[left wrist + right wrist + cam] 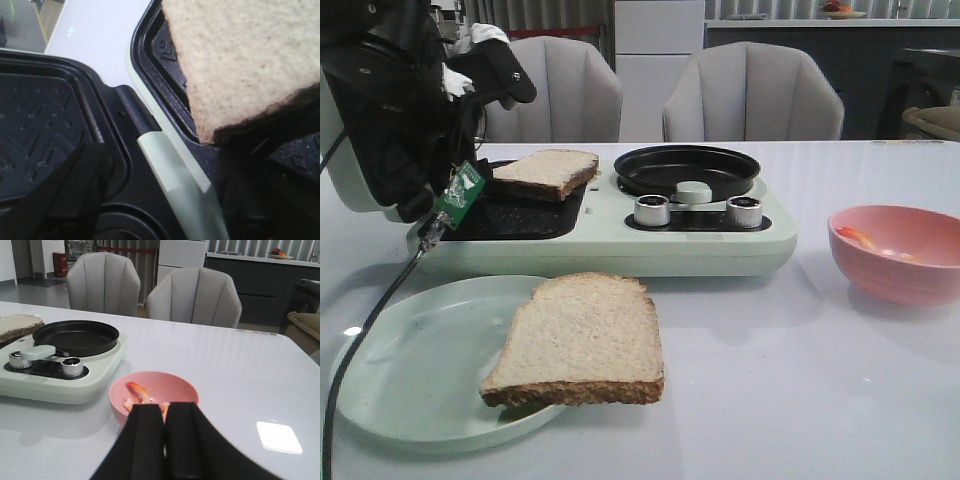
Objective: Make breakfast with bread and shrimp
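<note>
One bread slice [547, 170] lies tilted on the black grill plate [510, 215] of the pale green breakfast maker [620, 240]. It also shows in the left wrist view [250, 55]. The second bread slice [582, 340] lies on a pale green plate [410, 370], overhanging its rim. A few orange shrimp [137, 391] lie in the pink bowl [165, 385], which also shows in the front view [895, 265]. My left gripper [170, 200] is open over the grill's left edge, beside the bread corner. My right gripper [165, 410] is partly open and empty, just in front of the bowl.
A round black pan [686, 168] and two silver knobs [652, 210] are on the maker's right half. The opened grill lid [40, 130] lies by my left fingers. My left arm [390, 110] and its cable [370, 310] cross the left side. Chairs stand behind the table.
</note>
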You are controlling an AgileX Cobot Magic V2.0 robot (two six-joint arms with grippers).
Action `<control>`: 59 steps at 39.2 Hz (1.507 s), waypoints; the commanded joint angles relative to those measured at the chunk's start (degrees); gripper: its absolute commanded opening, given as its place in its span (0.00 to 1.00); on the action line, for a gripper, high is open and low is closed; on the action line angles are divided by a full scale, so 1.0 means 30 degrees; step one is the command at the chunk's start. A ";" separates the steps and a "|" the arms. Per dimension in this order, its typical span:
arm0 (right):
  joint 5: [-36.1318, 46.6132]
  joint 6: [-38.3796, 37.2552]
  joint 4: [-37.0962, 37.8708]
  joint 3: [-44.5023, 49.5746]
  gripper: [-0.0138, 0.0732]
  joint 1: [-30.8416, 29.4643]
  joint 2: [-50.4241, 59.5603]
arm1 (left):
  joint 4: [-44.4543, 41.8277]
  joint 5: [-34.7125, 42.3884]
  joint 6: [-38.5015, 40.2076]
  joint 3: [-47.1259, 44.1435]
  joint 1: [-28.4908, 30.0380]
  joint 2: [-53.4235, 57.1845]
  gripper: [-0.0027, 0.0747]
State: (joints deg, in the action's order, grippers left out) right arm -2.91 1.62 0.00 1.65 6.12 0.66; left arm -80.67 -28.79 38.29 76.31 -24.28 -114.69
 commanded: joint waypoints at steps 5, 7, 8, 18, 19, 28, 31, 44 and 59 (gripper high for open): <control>0.1497 0.0023 0.0255 -0.0371 0.35 -0.0060 0.0381 | 0.0383 -0.2256 -0.1560 0.0141 -0.1472 0.1328 0.70; 0.1497 0.0023 0.0255 -0.0371 0.35 -0.0060 0.0381 | 0.0469 -0.2256 -0.1560 0.0053 -0.1868 0.1427 0.70; 0.1497 0.0023 0.0255 -0.0371 0.35 -0.0060 0.0381 | 0.0473 -0.2256 -0.1560 -0.0047 -0.2022 0.1493 0.70; 0.1497 0.0023 0.0255 -0.0371 0.35 -0.0060 0.0381 | 0.4186 -0.2184 -0.2615 -0.0101 -0.3351 0.2999 0.70; 0.1497 0.0023 0.0255 -0.0371 0.35 -0.0060 0.0381 | 0.4542 -0.2184 -0.2754 -0.0101 -0.3390 0.3281 0.70; 0.1497 0.0023 0.0255 -0.0371 0.35 -0.0060 0.0381 | 0.8719 -0.2384 -0.4607 -0.0101 -0.3433 0.6154 0.70; 0.1497 0.0023 0.0255 -0.0371 0.35 -0.0060 0.0381 | 0.9873 -0.2346 -0.5014 -0.0139 -0.3433 0.7134 0.70; 0.1497 0.0023 0.0255 -0.0371 0.35 -0.0060 0.0381 | 1.3304 -0.1754 -0.4918 -0.3549 -0.3433 1.3067 0.70; 0.1497 0.0023 0.0255 -0.0371 0.35 -0.0060 0.0381 | 1.6838 -0.1585 -0.1011 -0.8938 -0.3433 2.1524 0.70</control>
State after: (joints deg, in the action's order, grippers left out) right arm -2.91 1.62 0.00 1.65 6.12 0.66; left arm -30.57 -36.42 32.55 50.35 -34.21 -55.30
